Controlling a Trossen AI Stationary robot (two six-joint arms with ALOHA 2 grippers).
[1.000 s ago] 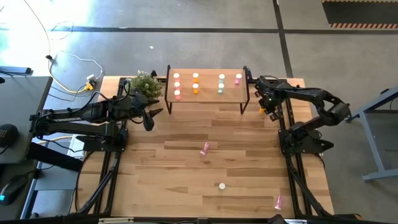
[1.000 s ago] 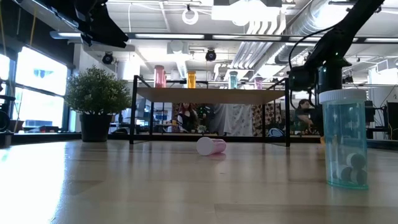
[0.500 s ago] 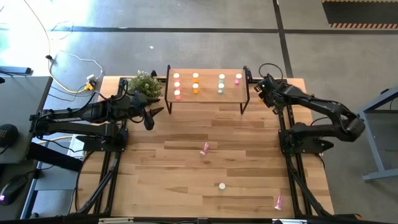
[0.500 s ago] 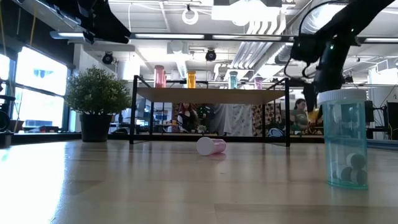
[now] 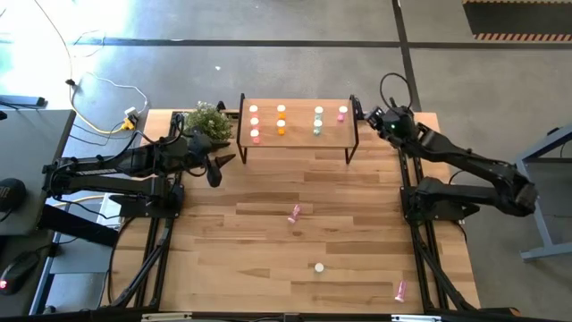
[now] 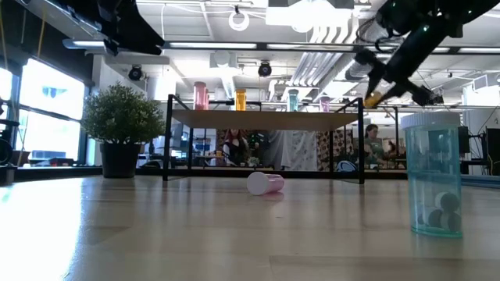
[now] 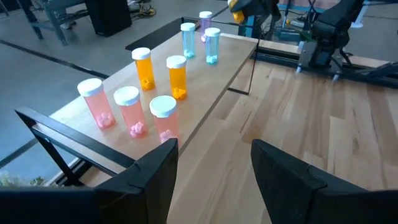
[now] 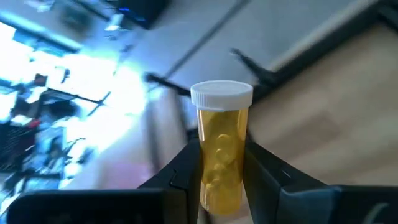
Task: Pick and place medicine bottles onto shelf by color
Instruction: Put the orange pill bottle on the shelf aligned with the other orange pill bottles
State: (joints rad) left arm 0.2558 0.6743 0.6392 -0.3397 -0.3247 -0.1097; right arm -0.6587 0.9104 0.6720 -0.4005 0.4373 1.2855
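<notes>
The shelf (image 5: 299,141) stands at the table's far side and carries several upright bottles with white caps: three pink (image 7: 127,111), two orange (image 7: 176,76), two pale green (image 7: 211,45) and one pink (image 5: 342,113) at the right end. My right gripper (image 8: 219,152) hangs by the shelf's right end, shut on an orange bottle (image 8: 220,146). My left gripper (image 7: 214,168) waits open in front of the shelf's left end, by the plant. A pink bottle (image 5: 294,213) lies on its side mid-table. Another (image 5: 399,290) lies near the front right corner. My right gripper pinches the orange bottle's body (image 8: 205,171) between its two fingers, on opposite sides of its lower half. The white cap end (image 8: 221,94) sticks out past the fingertips. The bottle is lifted clear of the table, tilted, level with the shelf top (image 6: 373,99).
A potted plant (image 5: 208,120) stands left of the shelf, close to my left gripper. A pale green bottle (image 6: 432,173) stands upright near the table's front. The shelf's black legs (image 5: 352,148) are near my right gripper. Bare wood lies in the table's middle.
My right gripper has risen from beside the shelf's right legs, gone toward the far edge and rolled, carrying the orange bottle up clear of the table to shelf height.
</notes>
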